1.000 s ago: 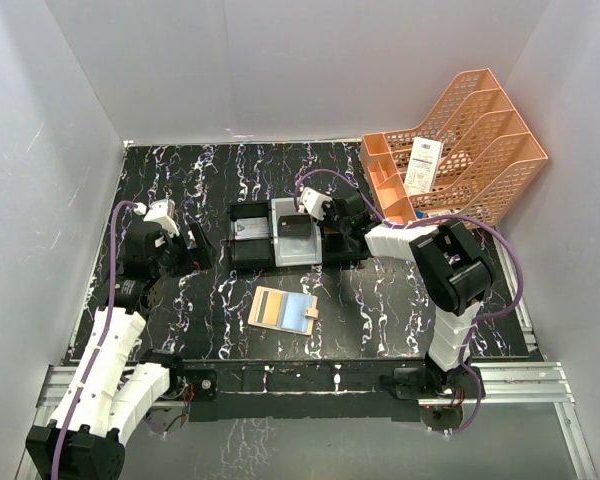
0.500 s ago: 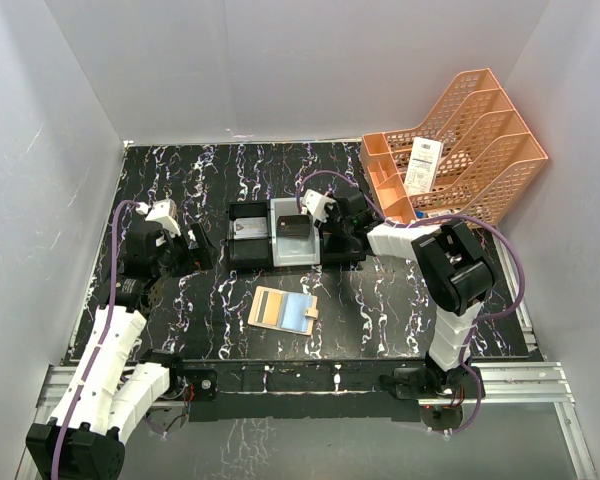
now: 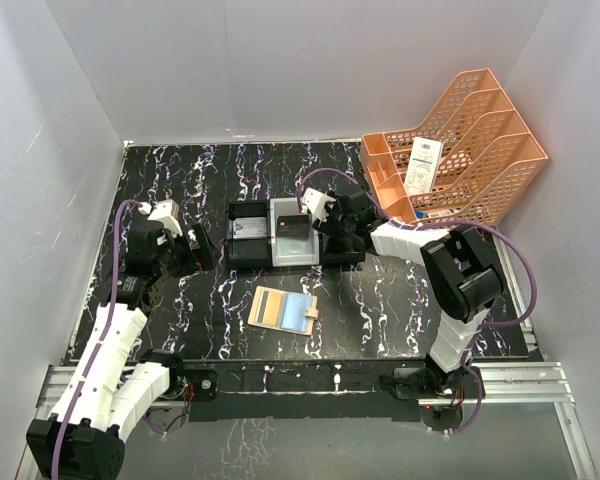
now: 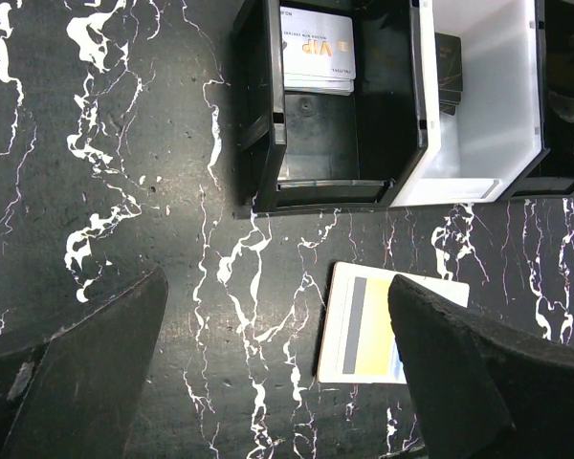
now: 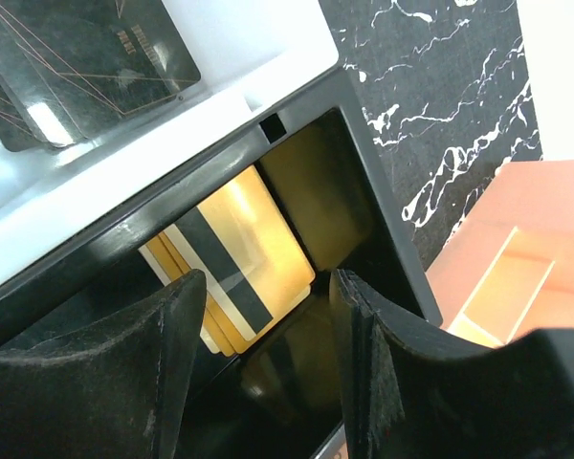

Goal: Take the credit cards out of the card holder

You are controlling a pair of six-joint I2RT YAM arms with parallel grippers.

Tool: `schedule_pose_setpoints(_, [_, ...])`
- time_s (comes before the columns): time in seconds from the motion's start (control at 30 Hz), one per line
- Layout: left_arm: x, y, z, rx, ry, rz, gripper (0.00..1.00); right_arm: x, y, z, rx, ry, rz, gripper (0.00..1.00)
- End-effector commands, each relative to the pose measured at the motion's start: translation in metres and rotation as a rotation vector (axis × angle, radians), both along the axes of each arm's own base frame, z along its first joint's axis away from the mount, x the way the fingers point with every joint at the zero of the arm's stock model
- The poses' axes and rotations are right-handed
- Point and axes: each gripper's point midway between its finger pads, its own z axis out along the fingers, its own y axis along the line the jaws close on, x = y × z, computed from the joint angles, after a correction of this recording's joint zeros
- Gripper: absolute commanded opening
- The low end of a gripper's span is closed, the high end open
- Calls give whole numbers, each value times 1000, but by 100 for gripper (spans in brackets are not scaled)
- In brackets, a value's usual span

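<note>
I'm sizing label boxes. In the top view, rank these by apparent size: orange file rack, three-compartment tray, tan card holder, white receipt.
Largest to smallest:
1. orange file rack
2. three-compartment tray
3. card holder
4. white receipt, clearly the smallest

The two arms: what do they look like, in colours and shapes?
The left arm and the right arm are chains of white shells and chunky black joints, with a purple cable looping along each. The left gripper and the right gripper each end in two broad matte black fingers, slightly scuffed.
</note>
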Motion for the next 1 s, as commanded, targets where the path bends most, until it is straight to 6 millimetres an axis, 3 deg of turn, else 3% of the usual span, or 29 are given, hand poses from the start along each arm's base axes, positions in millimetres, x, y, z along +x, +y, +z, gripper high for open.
schedule_pose_setpoints(0.0, [0, -3, -1, -4, -5, -23, 99, 12, 12, 69, 113, -123, 8, 53])
schedule_pose_setpoints(0.13, [0, -3, -1, -5, -5, -24, 99, 7, 18, 108, 246, -153, -15, 54])
schedule_pose_setpoints(0.27, [0, -3, 0, -5, -6, -24, 99, -5, 27, 168, 543, -159, -93, 70])
schedule_pose_setpoints(0.33, [0, -3, 0, -5, -7, -24, 99, -18, 32, 195, 704, -136, -113, 72])
schedule_pose_setpoints(0.4, [0, -3, 0, -5, -8, -26, 99, -33, 35, 211, 856, -77, -144, 72])
schedule_pose_setpoints(0.53, [0, -3, 0, -5, -6, -28, 99, -55, 35, 221, 1102, 106, -288, 71])
schedule_pose_setpoints(0.67, [0, -3, -5, -6, 8, -19, 99, -82, 52, 202, 1314, 448, -443, 68])
schedule_pose_setpoints(0.8, [-1, -13, -9, -40, 50, -68, 99, -126, 87, 138, 1356, 894, -565, 57])
schedule_pose_setpoints(0.9, [-8, -32, -10, -133, 72, -135, 99, -161, 115, 99, 1247, 989, -581, 58])
schedule_pose_setpoints(0.97, [-16, -53, -10, -273, 111, -175, 96, -179, 130, 87, 1224, 992, -592, 57])
